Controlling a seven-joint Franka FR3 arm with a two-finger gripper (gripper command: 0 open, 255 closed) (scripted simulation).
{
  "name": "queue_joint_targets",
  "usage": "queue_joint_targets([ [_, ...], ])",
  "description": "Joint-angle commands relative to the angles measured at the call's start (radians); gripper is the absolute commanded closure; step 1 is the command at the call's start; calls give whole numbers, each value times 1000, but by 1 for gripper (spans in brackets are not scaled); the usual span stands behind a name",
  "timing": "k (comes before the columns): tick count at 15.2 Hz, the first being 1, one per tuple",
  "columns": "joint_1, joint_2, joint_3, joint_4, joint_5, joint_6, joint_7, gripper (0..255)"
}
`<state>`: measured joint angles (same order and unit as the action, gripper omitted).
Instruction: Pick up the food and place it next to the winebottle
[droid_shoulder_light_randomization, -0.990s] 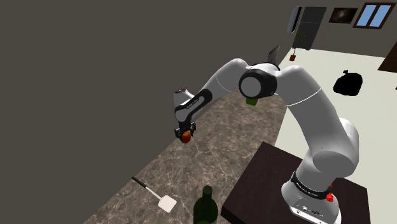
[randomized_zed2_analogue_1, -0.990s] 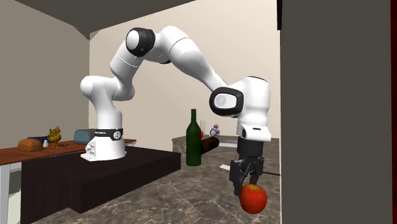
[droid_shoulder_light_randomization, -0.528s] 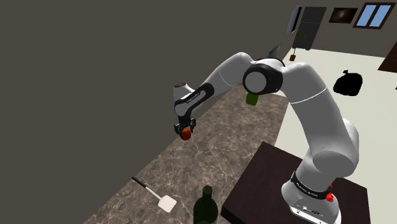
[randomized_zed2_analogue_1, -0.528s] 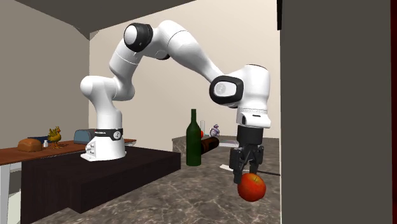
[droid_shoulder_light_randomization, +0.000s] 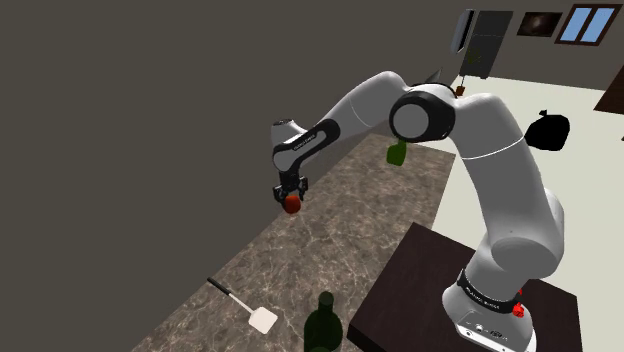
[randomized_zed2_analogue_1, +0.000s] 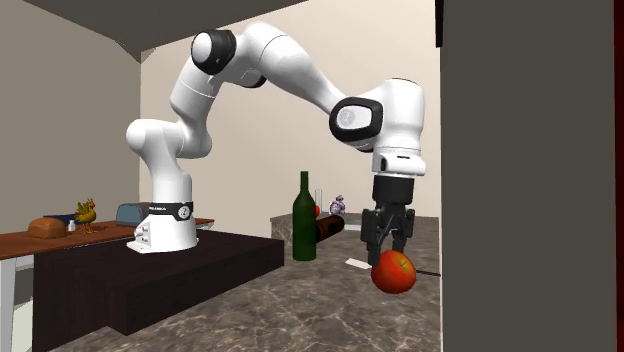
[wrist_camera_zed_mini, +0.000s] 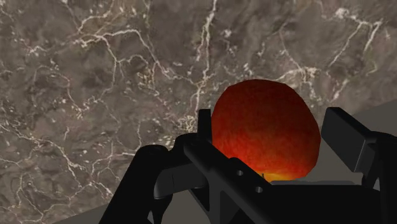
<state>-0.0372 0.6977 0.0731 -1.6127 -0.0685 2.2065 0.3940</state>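
A red apple (wrist_camera_zed_mini: 266, 131) sits clasped between my two black fingers, well above the brown marble counter (wrist_camera_zed_mini: 95, 76). In the shoulder view my gripper (droid_shoulder_light_randomization: 292, 196) hangs over the counter's middle, close to the dark wall, shut on the apple (droid_shoulder_light_randomization: 292, 204). The second exterior view has the apple (randomized_zed2_analogue_1: 394, 272) lifted under the gripper (randomized_zed2_analogue_1: 389, 250). A dark green wine bottle (randomized_zed2_analogue_1: 303, 221) stands upright near the stand; in the shoulder view the bottle (droid_shoulder_light_randomization: 322, 325) is at the bottom edge, far from the gripper.
A white spatula (droid_shoulder_light_randomization: 246, 306) with a dark handle lies on the counter (droid_shoulder_light_randomization: 330, 230) between gripper and bottle. The dark stand (droid_shoulder_light_randomization: 470, 300) borders the counter. Another green bottle (droid_shoulder_light_randomization: 397, 152) shows behind the arm. A dark wall (randomized_zed2_analogue_1: 530, 170) runs close by.
The arm has risen and carried the apple higher above the counter, drifting slightly toward the far end in the shoulder view. The grip on the apple is unchanged.
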Motion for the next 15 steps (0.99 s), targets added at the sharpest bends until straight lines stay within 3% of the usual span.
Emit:
queue_joint_targets([
  [1, -1, -19, 1, -3, 1, -16, -1, 255],
  [15, -4, -126, 7, 22, 11, -149, -7, 255],
])
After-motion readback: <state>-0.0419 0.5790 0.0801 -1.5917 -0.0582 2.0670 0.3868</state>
